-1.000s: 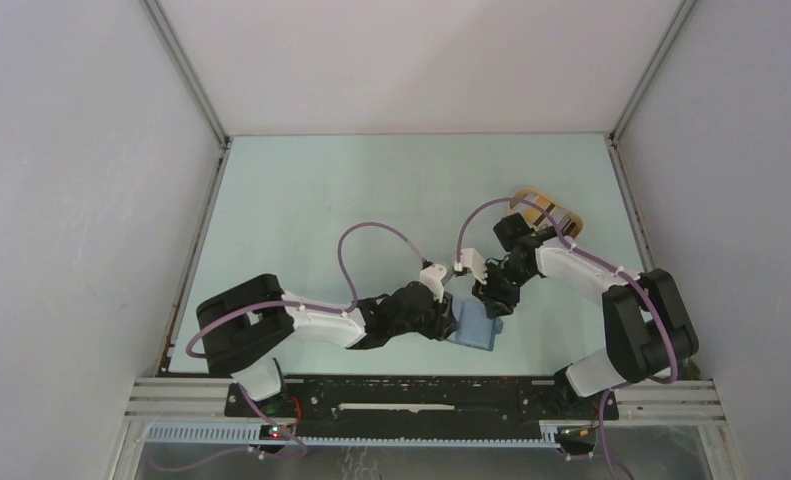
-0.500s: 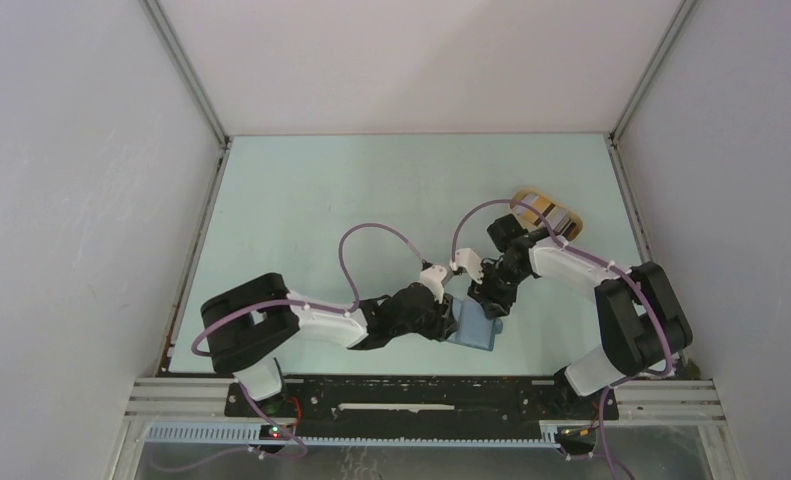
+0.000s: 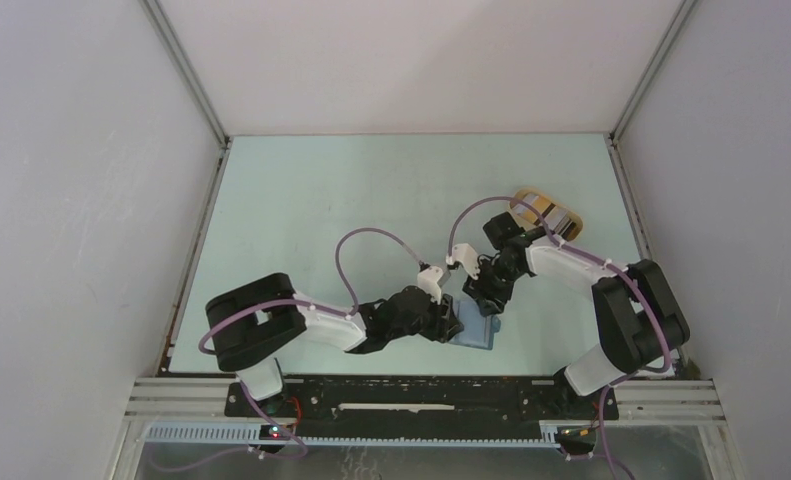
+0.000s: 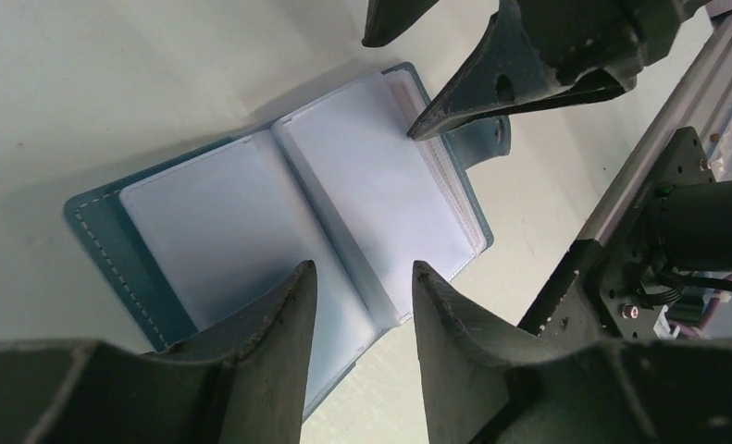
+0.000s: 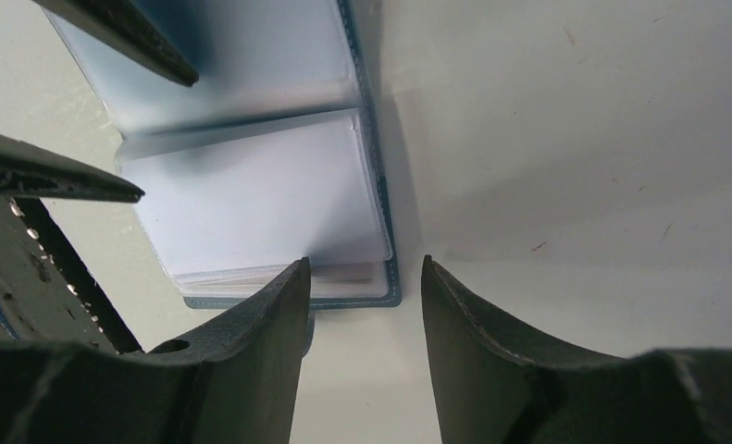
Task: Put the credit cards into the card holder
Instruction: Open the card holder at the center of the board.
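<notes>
Item: card holder (image 4: 279, 231), teal-blue, lying open and flat, inner pages up.
Location: near edge of the desk (image 3: 321, 200), at centre, between the two arms and directly under both pincers.
Inner fittings: stacked clear sleeves (image 4: 380, 185), pale and glossy; snap tab (image 4: 480, 146) projecting from the outer edge of one page.
Left pincer (image 4: 362, 273): fingers spread a little, nothing between them, poised across the fold between the pages.
Right pincer (image 5: 364, 264): fingers likewise apart and empty, over the tab-side edge. In the left wrist view one tip meets that page's outer edge; we cannot tell whether it touches or hangs just above.
Credit cards: none in either pincer. We see thin pale edges inside the sleeve stack, but cannot say they are cards.
Tan tray (image 3: 517, 197): far right of the desk, well apart from the holder; its contents are too small to name.
Handling, holder: we judge it light, limp at the fold, inclined to slide or close; best pinned on a page or cover edge.
Handling, sleeves: we judge them thin, slick and clingy; lift one by its open lip.
Handling, cards: we expect them stiff, thin and slippery; pinch along a short edge.
</notes>
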Controlling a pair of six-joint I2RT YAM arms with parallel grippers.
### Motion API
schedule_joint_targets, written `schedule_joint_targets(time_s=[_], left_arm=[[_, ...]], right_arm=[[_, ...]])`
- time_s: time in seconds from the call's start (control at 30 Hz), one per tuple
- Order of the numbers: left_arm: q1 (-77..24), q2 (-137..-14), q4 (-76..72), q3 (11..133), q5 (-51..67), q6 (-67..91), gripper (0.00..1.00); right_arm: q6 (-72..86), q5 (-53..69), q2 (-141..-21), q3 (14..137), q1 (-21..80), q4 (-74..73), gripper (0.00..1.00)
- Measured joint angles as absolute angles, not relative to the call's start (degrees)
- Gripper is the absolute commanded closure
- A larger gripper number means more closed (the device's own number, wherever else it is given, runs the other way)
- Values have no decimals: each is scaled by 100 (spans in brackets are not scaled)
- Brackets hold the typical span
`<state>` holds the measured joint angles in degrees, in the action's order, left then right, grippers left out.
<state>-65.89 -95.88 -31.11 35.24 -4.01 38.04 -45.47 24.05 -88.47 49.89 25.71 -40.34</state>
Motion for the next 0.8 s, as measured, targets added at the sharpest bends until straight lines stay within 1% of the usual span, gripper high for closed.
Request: schedule_joint_targets(time_s=[0.33,0.57,0.67,0.8], left_arm=[[-6589,-9786,-3354,3522,-427,4104,49],[-6589,-9786,-3476,3400,-685,4491,53],[-6589,-9786,-3514,3365,-764,4635,54],[-6589,-9786,-3621,3295,-823,4720,57]], right_arm=[[-4171,2504,-8993,5153,2578,-3911,40],[-3850,2825,-8965,5336,2464,-3929,36],[-3798,3079,-8676,5343,2290,-4058,38],[-3787,3564,-8228,5398,1935,-4370,47]])
